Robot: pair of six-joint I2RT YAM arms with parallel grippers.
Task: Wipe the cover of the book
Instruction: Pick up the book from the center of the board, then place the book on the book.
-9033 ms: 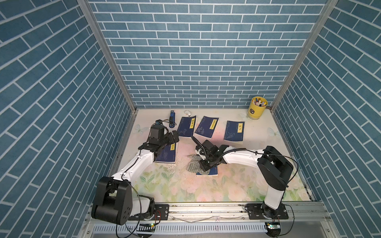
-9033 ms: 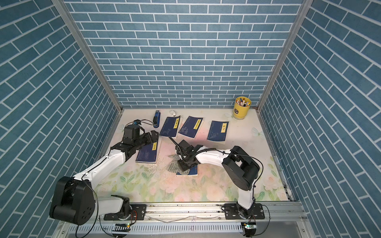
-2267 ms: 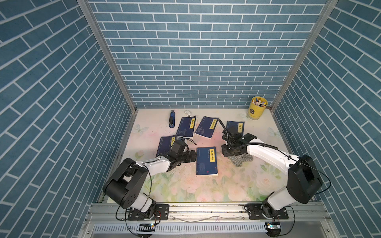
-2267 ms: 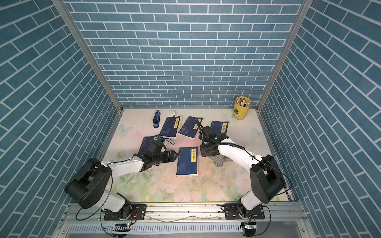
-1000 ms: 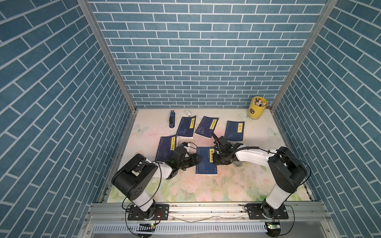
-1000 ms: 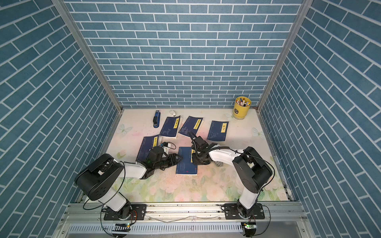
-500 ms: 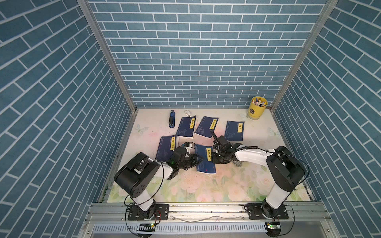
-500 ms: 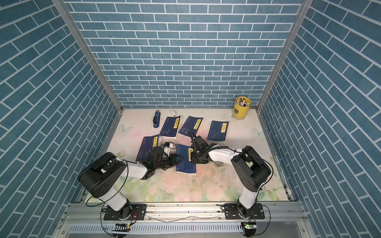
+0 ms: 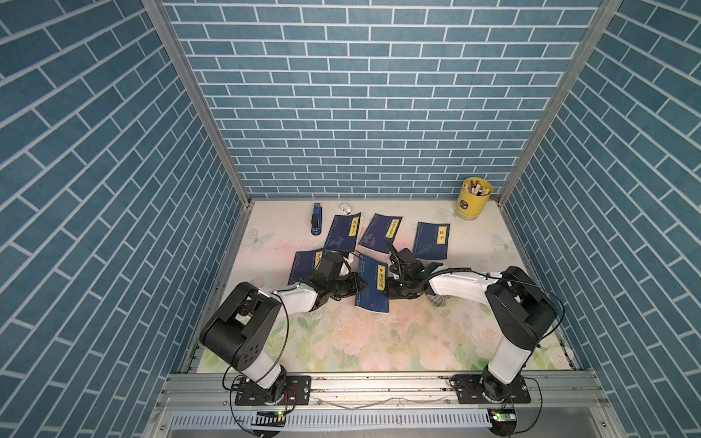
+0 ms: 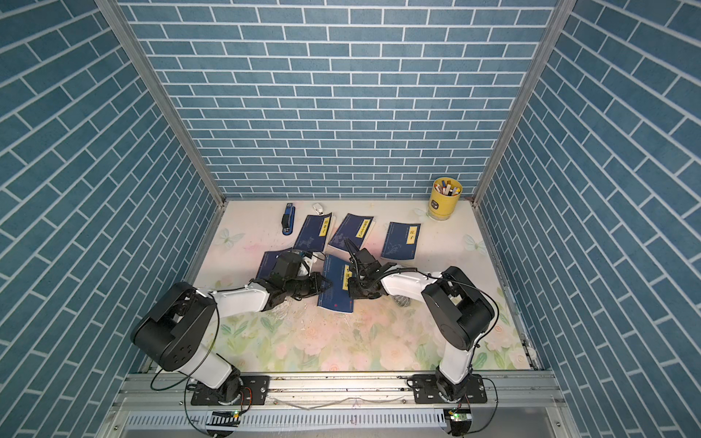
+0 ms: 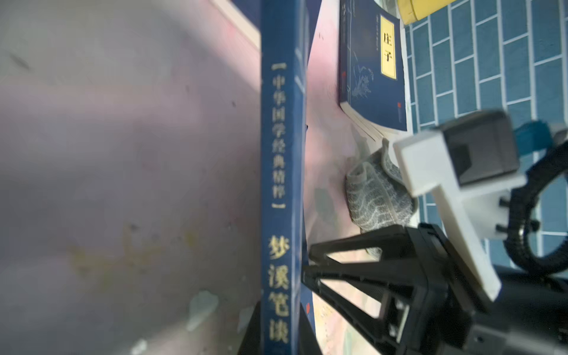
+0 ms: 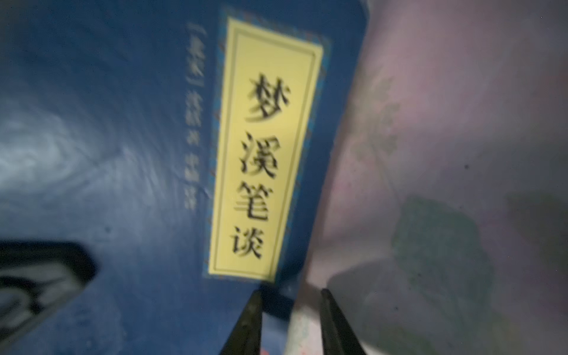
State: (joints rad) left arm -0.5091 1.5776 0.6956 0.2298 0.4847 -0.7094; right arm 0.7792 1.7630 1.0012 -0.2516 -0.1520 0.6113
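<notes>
The book (image 9: 373,284) is dark blue with a yellow title label and sits mid-table, skewed, its left side raised. My left gripper (image 9: 358,286) is shut on its spine edge; in the left wrist view the spine (image 11: 281,184) runs between the two fingers of the left gripper (image 11: 279,338). My right gripper (image 9: 390,292) is at the book's right edge. In the right wrist view the right gripper (image 12: 290,295) is open, one finger over the cover (image 12: 138,184), the other over the mat. A grey cloth (image 9: 436,299) lies on the mat under the right arm.
Several other blue books lie around: one (image 9: 303,263) under the left arm, and three further back (image 9: 343,233), (image 9: 381,235), (image 9: 432,240). A yellow pen cup (image 9: 473,199) stands in the back right corner. A blue stapler (image 9: 316,223) lies back left.
My left gripper has shut on the book's spine edge and raised that side, skewing the book. The right gripper's jaws have widened at the book's other edge.
</notes>
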